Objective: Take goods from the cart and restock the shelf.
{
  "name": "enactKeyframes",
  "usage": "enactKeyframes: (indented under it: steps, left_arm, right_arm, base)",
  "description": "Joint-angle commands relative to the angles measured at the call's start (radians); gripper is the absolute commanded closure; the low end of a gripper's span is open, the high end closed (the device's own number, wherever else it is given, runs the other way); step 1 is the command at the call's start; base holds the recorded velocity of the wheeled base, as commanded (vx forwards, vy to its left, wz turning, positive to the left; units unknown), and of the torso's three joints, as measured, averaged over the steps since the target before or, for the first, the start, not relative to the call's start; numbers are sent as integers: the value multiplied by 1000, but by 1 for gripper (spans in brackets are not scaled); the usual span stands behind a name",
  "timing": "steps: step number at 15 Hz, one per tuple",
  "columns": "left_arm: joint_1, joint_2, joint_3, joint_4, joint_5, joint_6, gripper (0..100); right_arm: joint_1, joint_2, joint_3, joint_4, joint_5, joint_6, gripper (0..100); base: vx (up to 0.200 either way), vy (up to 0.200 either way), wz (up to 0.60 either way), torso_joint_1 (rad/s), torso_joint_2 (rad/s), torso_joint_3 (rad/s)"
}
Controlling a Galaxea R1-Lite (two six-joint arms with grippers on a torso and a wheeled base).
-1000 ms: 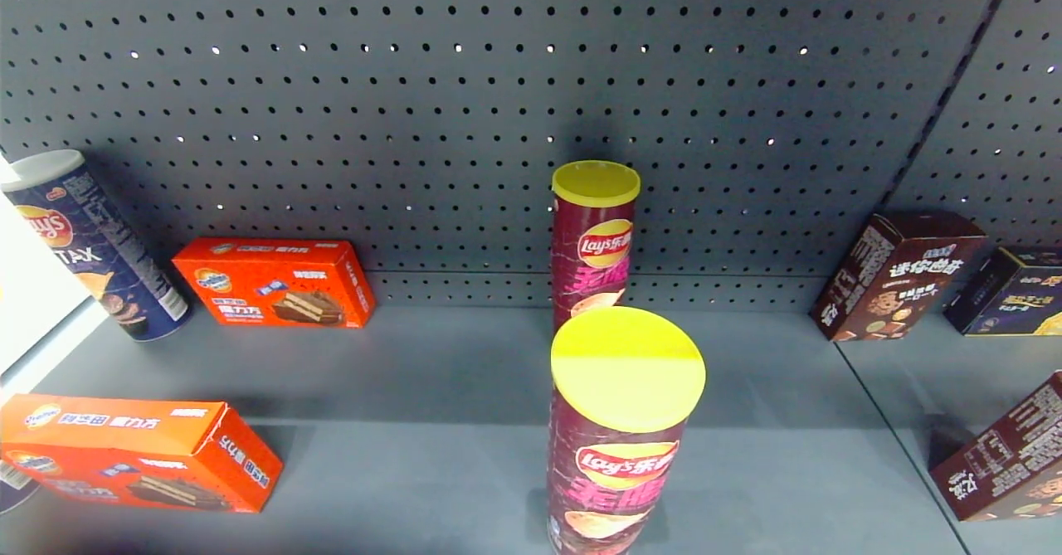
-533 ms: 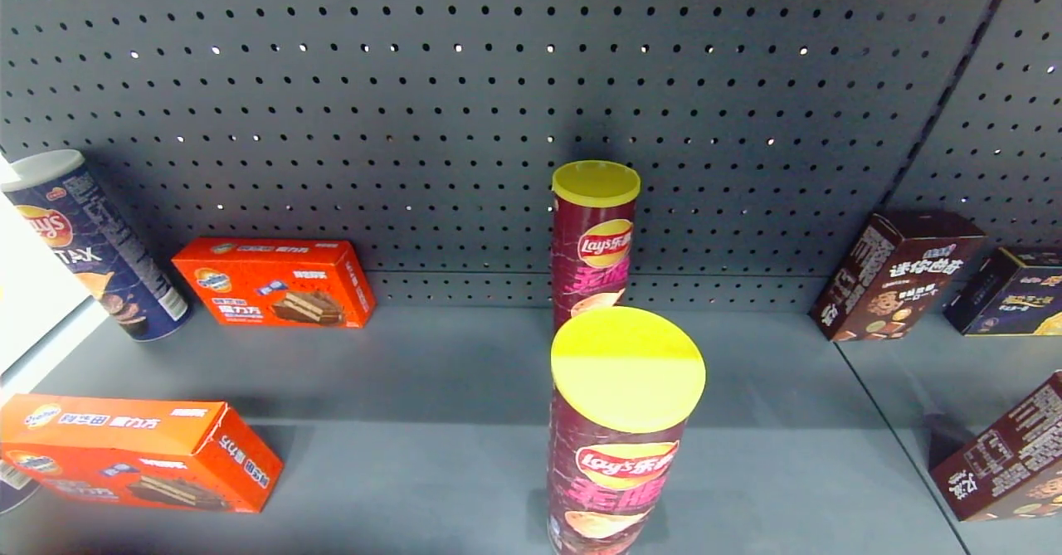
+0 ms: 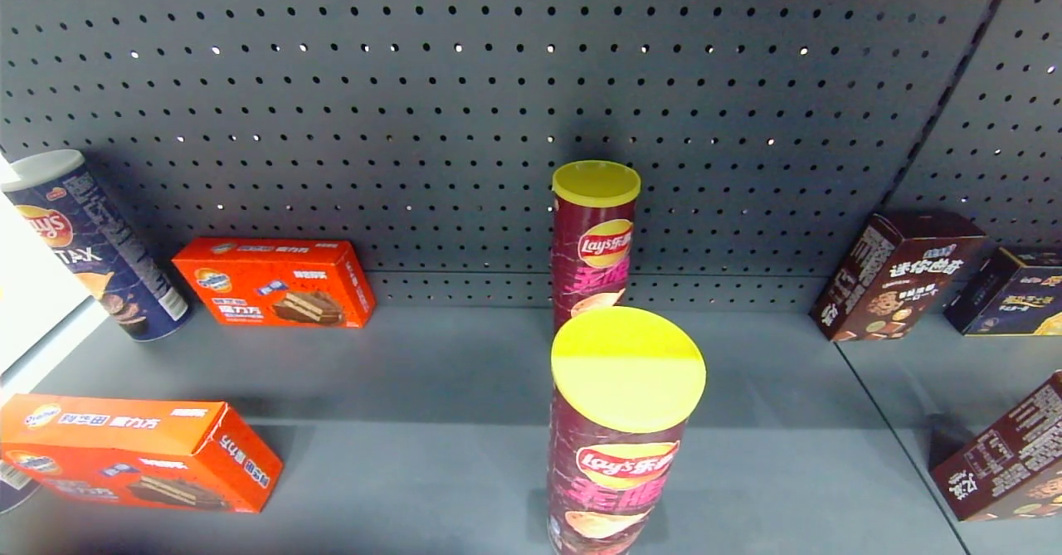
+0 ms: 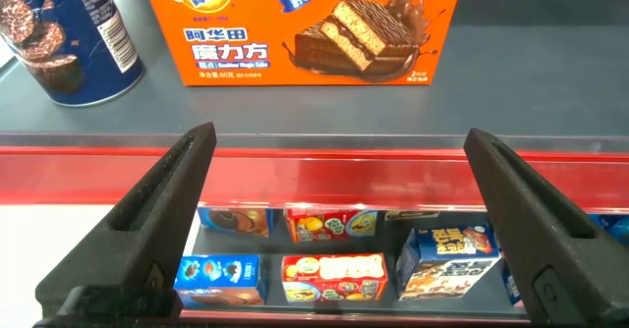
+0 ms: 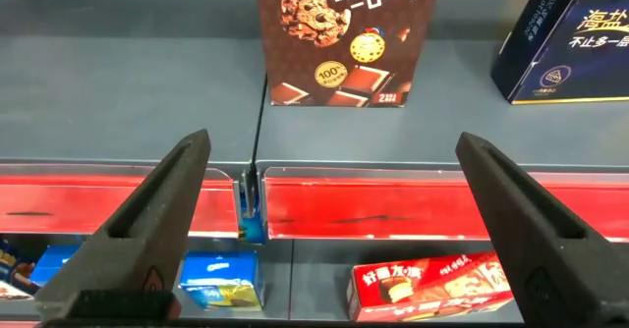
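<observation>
1. The left gripper (image 4: 339, 136) hangs just in front of the shelf's (image 3: 431, 455) front edge; its jaws are spread wide with nothing between them.
2. The right gripper (image 5: 332, 139) hangs at the same front edge farther right, jaws likewise spread wide and empty.
3. Two maroon chip cans with yellow lids stand upright mid-shelf: the front chip can (image 3: 618, 455) near the front edge, the rear chip can (image 3: 593, 240) behind it by the pegboard back wall (image 3: 415, 82).
4. A front orange wafer box (image 3: 133, 451) lies at the front left corner, facing the left gripper; a rear orange wafer box (image 3: 274, 281) sits by the back edge.
5. A navy chip can (image 3: 91, 244) stands at the back left corner.
6. On the adjoining shelf section to the right, a rear brown cookie box (image 3: 896, 277) and a dark blue box (image 3: 1012, 289) stand at the back, and a front brown cookie box (image 3: 1004, 451) near the front.
7. A red price rail (image 4: 314, 176) runs along the front edge, with small boxed goods (image 4: 334, 274) on the level below.
</observation>
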Motion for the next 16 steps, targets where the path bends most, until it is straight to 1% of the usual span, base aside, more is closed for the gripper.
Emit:
enactKeyframes:
  steps: [1, 6, 9, 12, 16]
  left_arm:
    - [0, 0, 0, 0, -1, 2, 0]
    - [0, 0, 0, 0, 1, -1, 0]
    - [0, 0, 0, 0, -10, 7, 0]
    - [-1, 0, 0, 0, -7, 1, 0]
    - [-1, 0, 0, 0, -5, 2, 0]
  right_arm:
    - [0, 1, 0, 0, -1, -1, 0]
    - [0, 0, 0, 0, 0, -2, 0]
    - [0, 0, 0, 0, 0, 1, 0]
    - [0, 0, 0, 0, 0, 1, 0]
    - [0, 0, 0, 0, 0, 2, 0]
  base:
    - [0, 0, 0, 0, 0, 0]
    - [0, 0, 0, 0, 0, 0]
    - [0, 0, 0, 0, 0, 0]
    - [0, 0, 0, 0, 0, 0]
    - [0, 0, 0, 0, 0, 0]
